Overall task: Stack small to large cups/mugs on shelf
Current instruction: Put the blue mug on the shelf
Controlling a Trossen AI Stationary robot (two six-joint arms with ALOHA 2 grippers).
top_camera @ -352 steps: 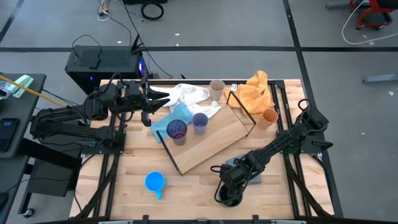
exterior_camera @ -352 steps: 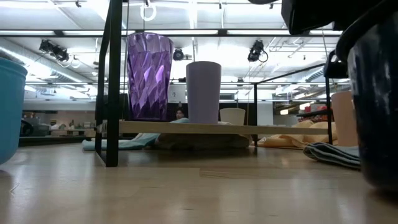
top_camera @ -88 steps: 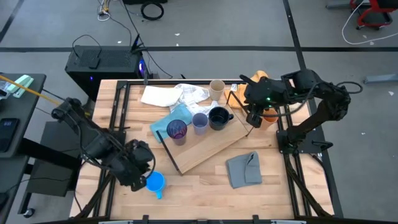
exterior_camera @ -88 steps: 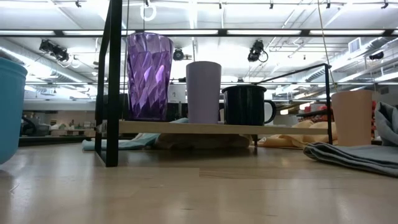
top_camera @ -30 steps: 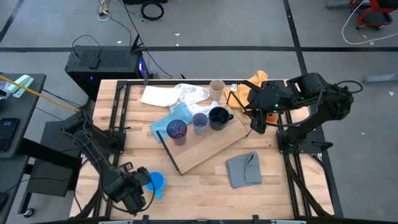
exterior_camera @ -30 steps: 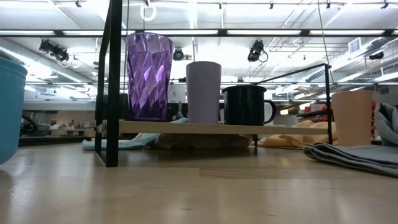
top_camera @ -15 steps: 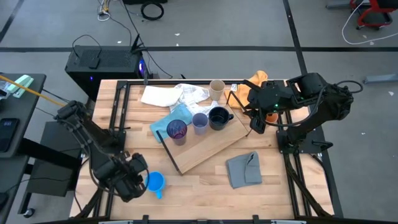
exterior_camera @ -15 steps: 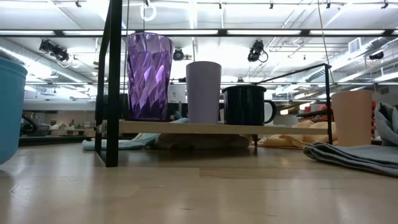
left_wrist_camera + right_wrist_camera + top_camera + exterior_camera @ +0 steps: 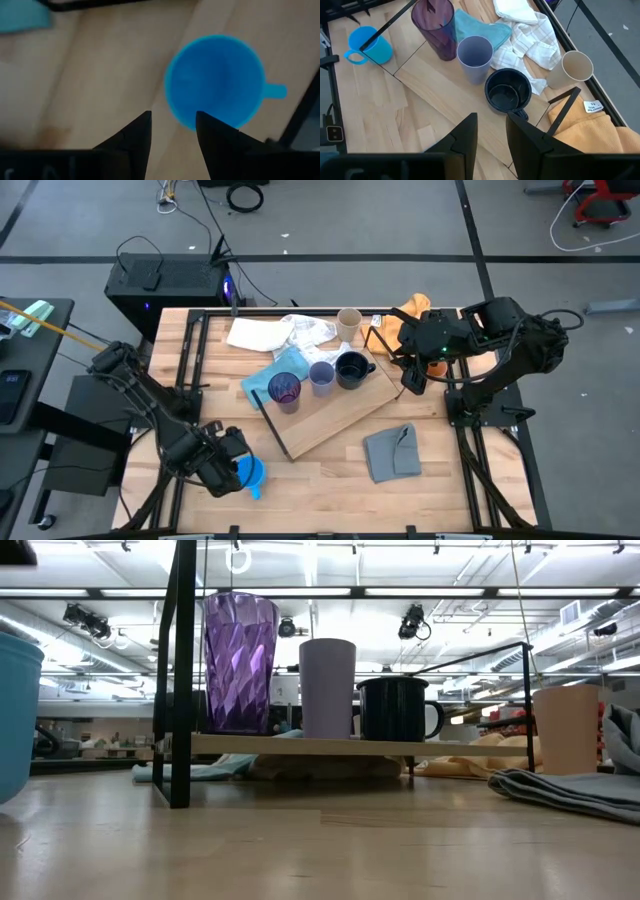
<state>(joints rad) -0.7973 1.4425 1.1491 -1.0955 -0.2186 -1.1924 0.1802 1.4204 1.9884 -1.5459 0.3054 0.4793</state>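
Bright blue mug (image 9: 215, 81): on table, next for shelf (image 9: 330, 408); left gripper (image 9: 172, 125) fingers released above it. Right gripper (image 9: 489, 131) released, waiting.

Purple tumbler (image 9: 239, 662), lavender cup (image 9: 328, 687), black mug (image 9: 396, 708) on shelf (image 9: 360, 747).

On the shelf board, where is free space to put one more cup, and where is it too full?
The shelf is bare on its whole near half, in front of the purple tumbler, lavender cup and black mug. Its far edge is crowded: those three stand in a close row. The tabletop between the blue mug and grey cloth is also bare.
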